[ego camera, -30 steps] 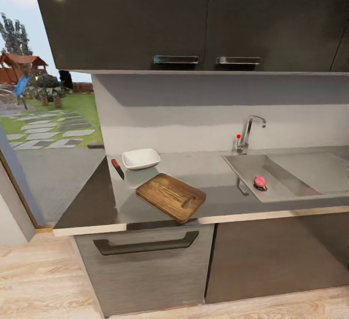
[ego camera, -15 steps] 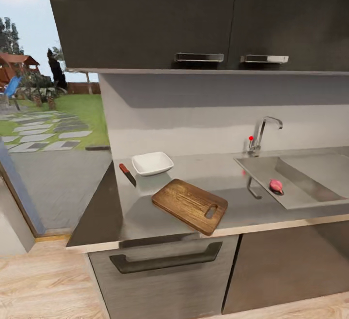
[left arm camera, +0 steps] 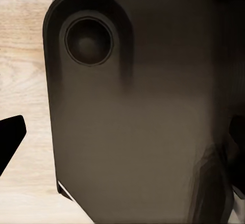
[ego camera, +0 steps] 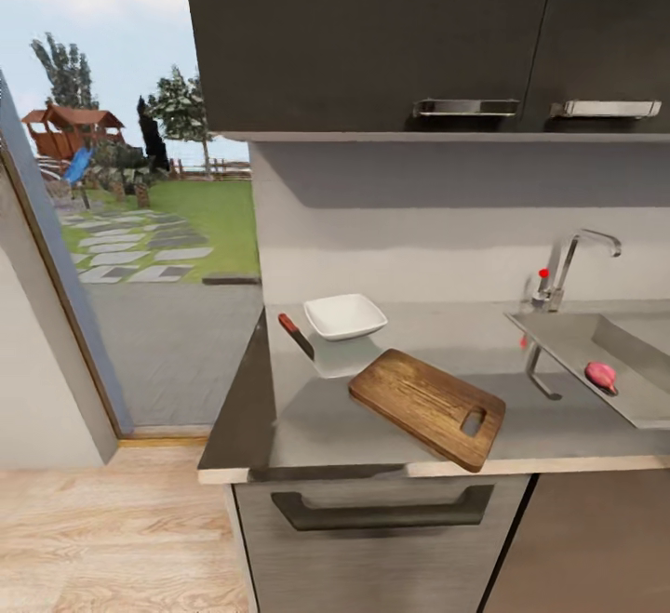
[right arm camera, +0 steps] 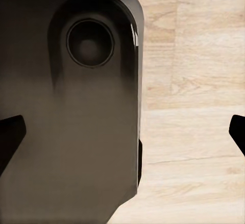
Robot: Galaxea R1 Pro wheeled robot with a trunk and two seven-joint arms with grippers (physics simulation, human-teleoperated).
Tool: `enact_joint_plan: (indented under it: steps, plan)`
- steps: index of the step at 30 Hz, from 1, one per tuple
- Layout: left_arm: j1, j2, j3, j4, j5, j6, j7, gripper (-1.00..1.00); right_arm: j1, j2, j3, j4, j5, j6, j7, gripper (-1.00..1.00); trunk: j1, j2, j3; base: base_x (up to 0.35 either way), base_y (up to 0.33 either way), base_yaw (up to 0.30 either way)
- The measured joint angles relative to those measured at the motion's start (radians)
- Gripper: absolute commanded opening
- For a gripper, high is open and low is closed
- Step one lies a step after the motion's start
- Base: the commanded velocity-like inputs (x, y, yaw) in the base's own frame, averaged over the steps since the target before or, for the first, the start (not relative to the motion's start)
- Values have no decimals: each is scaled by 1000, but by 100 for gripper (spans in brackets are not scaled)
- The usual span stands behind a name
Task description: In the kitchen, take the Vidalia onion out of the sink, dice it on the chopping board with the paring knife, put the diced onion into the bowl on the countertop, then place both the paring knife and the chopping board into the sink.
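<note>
The pinkish Vidalia onion [ego camera: 601, 375] lies in the grey sink [ego camera: 562, 332] at the right edge of the head view, below the chrome tap [ego camera: 569, 262] with its red knob. On the grey countertop [ego camera: 321, 419] the brown chopping board [ego camera: 428, 406] lies at an angle near the front edge. Behind it stands the white square bowl [ego camera: 345, 315]. The paring knife [ego camera: 296, 335] with its orange-red handle lies just left of the bowl. My left gripper [left arm camera: 122, 137] and right gripper [right arm camera: 122, 132] stand open over the robot's dark body and wooden floor, holding nothing.
Dark upper cabinets [ego camera: 391, 36] hang over the counter, and a drawer with a long handle [ego camera: 381, 511] sits below it. Left of the counter, a glass door [ego camera: 140, 250] looks onto a garden. Light wooden floor [ego camera: 102, 539] lies in front.
The whole head view has swung: counter, board, bowl and sink sit further right in the picture and the sink is partly cut off. The things themselves have not moved.
</note>
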Motion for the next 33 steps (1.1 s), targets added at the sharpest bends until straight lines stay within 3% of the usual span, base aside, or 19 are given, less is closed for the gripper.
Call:
enact_joint_plan:
  steps: [16,26,33]
  plan:
    - [0,-1,1,-32,0,0,0,100,0,0,0,0,0,-2,1,100,-58,105,47,16,1,4]
    - [0,0,1,-32,0,2,0,100,0,0,0,-1,0,-2,1,100,-96,175,78,264,0,0]
    - [0,0,1,-32,0,2,0,100,0,0,0,-1,0,-2,1,100,-123,224,100,74,0,0]
